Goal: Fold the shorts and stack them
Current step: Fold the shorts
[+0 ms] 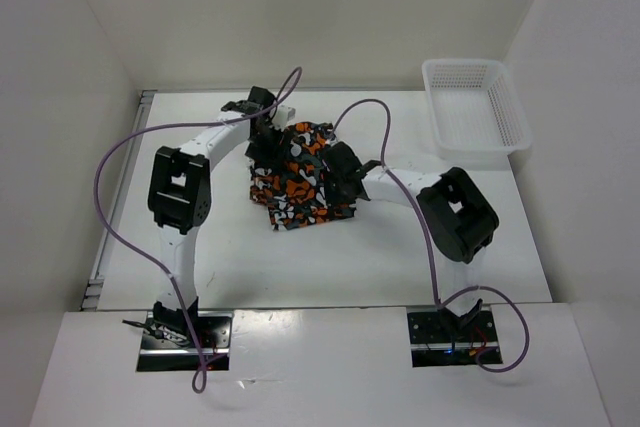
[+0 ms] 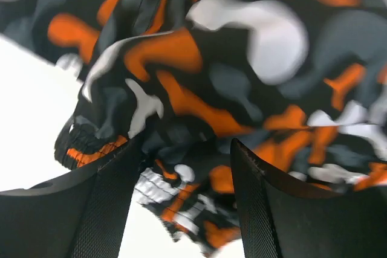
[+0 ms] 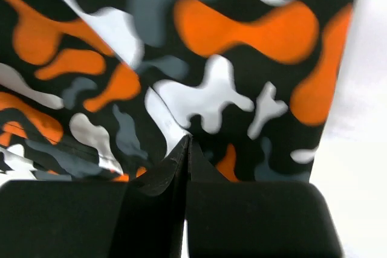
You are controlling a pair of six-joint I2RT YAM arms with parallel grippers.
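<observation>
Shorts [image 1: 300,182]: expect soft, light, limp cloth; grip edges at 9 and 3 o'clock. Left fingers [image 2: 103,203] spread; right fingers [image 3: 254,216] pressed together, pinching a fold.

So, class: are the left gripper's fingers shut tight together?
No, the left gripper has its fingers apart, with the shorts showing between them.
</observation>
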